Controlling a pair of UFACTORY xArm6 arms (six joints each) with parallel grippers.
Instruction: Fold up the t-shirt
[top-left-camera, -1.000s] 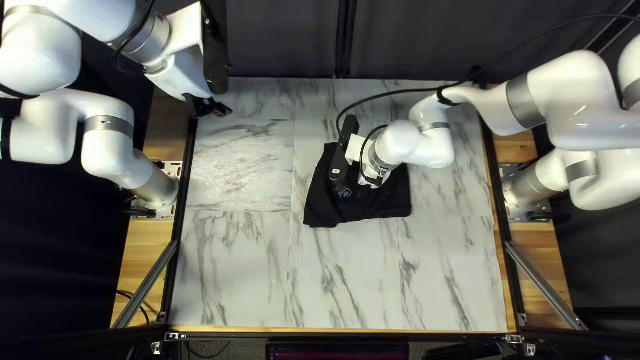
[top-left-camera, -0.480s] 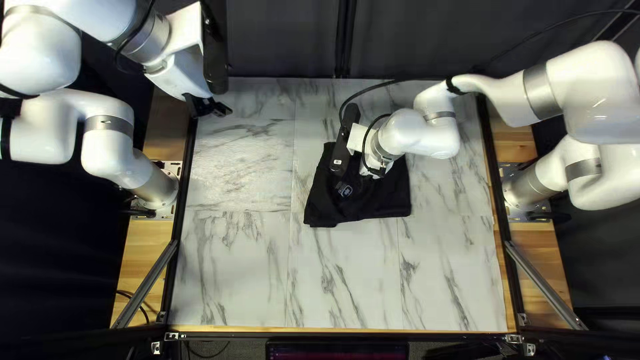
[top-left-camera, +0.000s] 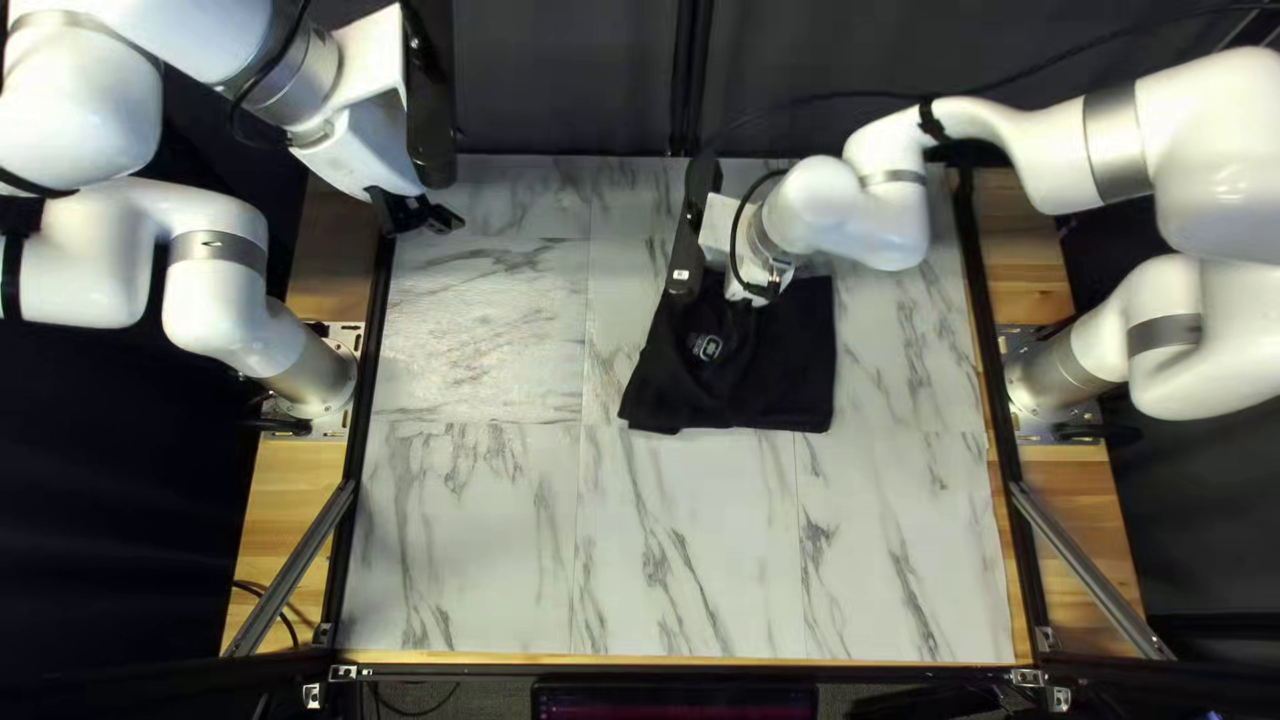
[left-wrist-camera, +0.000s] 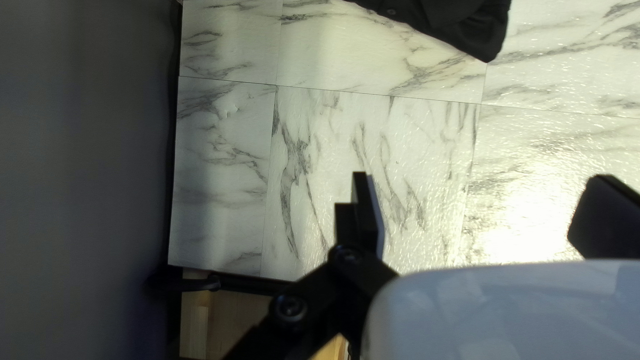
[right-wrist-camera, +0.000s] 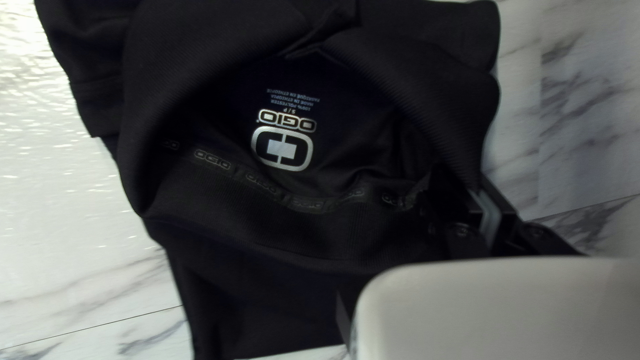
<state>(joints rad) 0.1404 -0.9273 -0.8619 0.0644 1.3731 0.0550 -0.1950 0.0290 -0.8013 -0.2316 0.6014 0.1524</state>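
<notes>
Marbled tabletop (top-left-camera: 467,534) runs below black t-shirt (top-left-camera: 800,367) to bottom edge. Right gripper (top-left-camera: 738,310) clamps collar (right-wrist-camera: 293,227); left gripper (top-left-camera: 424,216), upper left, gapes wide, empty.

The left gripper (top-left-camera: 438,218) hangs with its black fingers (left-wrist-camera: 365,213) wide apart over the marble-patterned counter (left-wrist-camera: 320,133), whose grey veins cross straight seams. Well ahead of the gripper (left-wrist-camera: 481,193) lies the edge of a black garment (left-wrist-camera: 460,23). A dark curtain (left-wrist-camera: 80,167) stands to one side; pale wood (left-wrist-camera: 195,313) shows beside the gripper's links, past a black rail (left-wrist-camera: 247,283).
</notes>
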